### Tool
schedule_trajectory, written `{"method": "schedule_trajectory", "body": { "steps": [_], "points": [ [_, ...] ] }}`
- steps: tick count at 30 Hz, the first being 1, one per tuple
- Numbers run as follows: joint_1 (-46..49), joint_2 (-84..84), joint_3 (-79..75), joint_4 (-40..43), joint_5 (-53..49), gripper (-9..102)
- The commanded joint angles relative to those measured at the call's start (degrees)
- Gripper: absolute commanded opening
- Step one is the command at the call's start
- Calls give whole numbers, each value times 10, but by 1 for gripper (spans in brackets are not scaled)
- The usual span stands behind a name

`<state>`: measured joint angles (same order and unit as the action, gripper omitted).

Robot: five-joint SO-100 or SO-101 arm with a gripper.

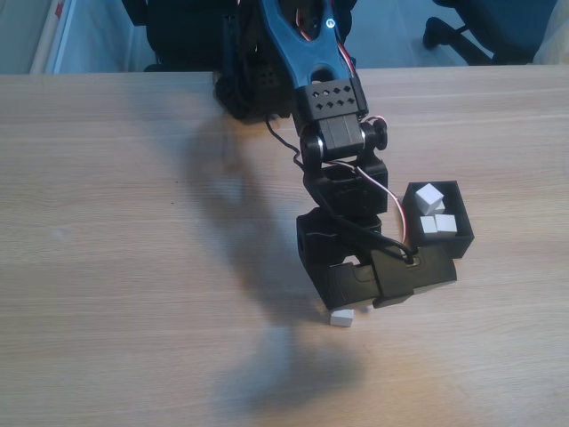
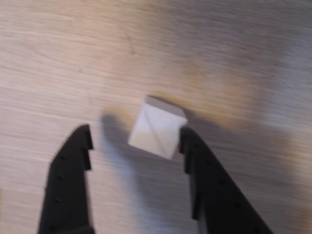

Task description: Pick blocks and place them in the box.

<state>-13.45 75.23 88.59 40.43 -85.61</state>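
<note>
**White block sits off-centre between spread fingers**

In the wrist view, the end effector is spread wide and holds nothing. A white block rests on the tabletop, turned corner-on, touching or nearly touching the right-hand finger. The black box lies nearby.

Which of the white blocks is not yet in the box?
The block lying alone on the table, under the open hand. The other blocks sit inside the black box.

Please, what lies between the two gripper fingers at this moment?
In the wrist view, one white block lies on the table between the open gripper fingers, beside the right finger.
</note>
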Motion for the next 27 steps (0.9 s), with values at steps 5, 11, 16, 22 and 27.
{"method": "schedule_trajectory", "body": {
  "steps": [5, 11, 16, 22, 27],
  "points": [
    [22, -4, -33, -14, -13, 19],
    [26, -11, -39, -17, -17, 19],
    [20, -14, -39, -12, -7, 18],
    [14, -25, -39, -19, 9, 18],
    [11, -36, -40, -23, 18, 18]
  ]
}}
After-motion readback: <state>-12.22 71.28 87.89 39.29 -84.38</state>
